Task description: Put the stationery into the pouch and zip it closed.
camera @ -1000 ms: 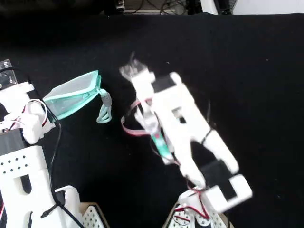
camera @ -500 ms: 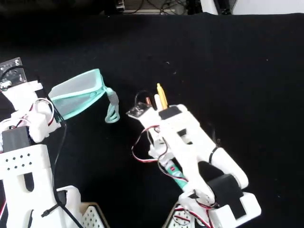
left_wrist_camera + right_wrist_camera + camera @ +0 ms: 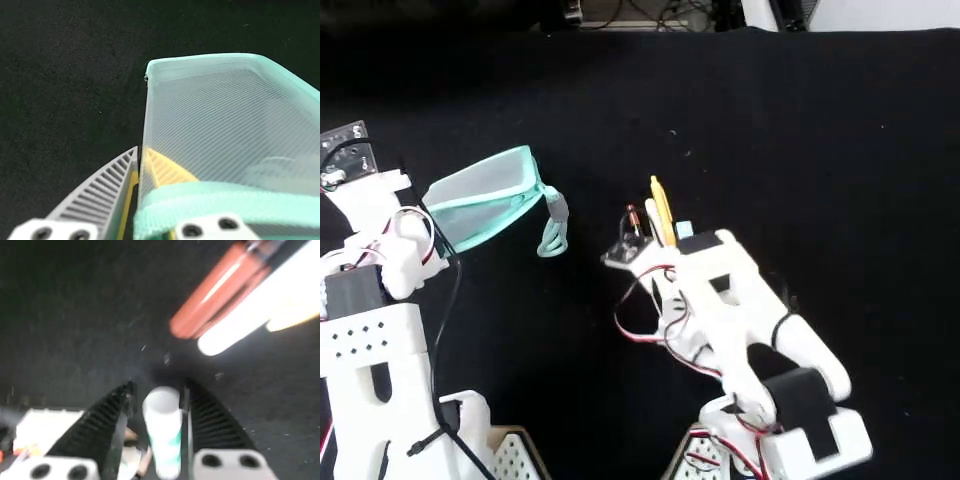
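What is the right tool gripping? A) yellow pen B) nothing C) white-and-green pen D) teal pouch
B: the right wrist view shows a white-and-green pen loose between the right tool's open fingers; the teal pouch is in the left tool, and the yellow pen lies on the table.

Overhead, a fixed camera looks steeply down on the black counter (image 3: pixel 840 150), far enough off to take in both arms, their bases at its lower edge. The left wrist camera sits just behind the left tool (image 3: pixel 142 170), looking out along it, very near the mesh pouch (image 3: pixel 225 115) clamped there. The high view shares that pouch. The right wrist camera peers down past the right tool (image 3: pixel 160 410) and the green-and-white stick (image 3: pixel 164 440) loose between its open fingers, close to the counter. It shares a brown pen (image 3: pixel 220 290) with the overhead view, apparently the one at that arm's tip.
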Motion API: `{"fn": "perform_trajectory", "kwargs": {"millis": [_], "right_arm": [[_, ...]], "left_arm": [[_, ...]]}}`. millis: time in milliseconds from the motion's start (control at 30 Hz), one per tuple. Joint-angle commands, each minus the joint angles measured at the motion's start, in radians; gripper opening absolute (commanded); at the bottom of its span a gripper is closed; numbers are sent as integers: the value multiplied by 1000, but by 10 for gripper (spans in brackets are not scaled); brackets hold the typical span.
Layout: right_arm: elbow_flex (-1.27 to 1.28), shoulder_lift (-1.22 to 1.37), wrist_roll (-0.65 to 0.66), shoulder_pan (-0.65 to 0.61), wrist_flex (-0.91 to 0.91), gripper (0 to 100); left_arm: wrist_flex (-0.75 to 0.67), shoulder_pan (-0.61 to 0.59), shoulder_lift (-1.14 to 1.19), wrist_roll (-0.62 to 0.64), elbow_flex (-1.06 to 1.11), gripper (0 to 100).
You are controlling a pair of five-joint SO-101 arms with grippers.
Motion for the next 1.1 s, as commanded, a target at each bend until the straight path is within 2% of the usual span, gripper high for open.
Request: {"fn": "perform_trajectory", "kwargs": {"millis": [0,233,433,600,700,833,967,1067], "right_arm": [[-2,-19,44,34,-5,147],[1,-25,181,144,5,150],[-7,-28,307,222,-5,287],[-30,-51,344,239,3,278],[-59,-134,358,304,3,279],[-45,-282,482,373,106,279],[24,-461,592,394,233,280],[142,-581,632,381,219,280]], "left_arm": [[6,5,15,9,31,33],[9,5,14,9,31,33],[6,5,14,9,36,33],[5,5,14,9,39,33],[5,5,14,9,39,33],[3,5,15,9,39,33],[3,5,15,9,38,33],[3,5,15,9,36,33]]}}
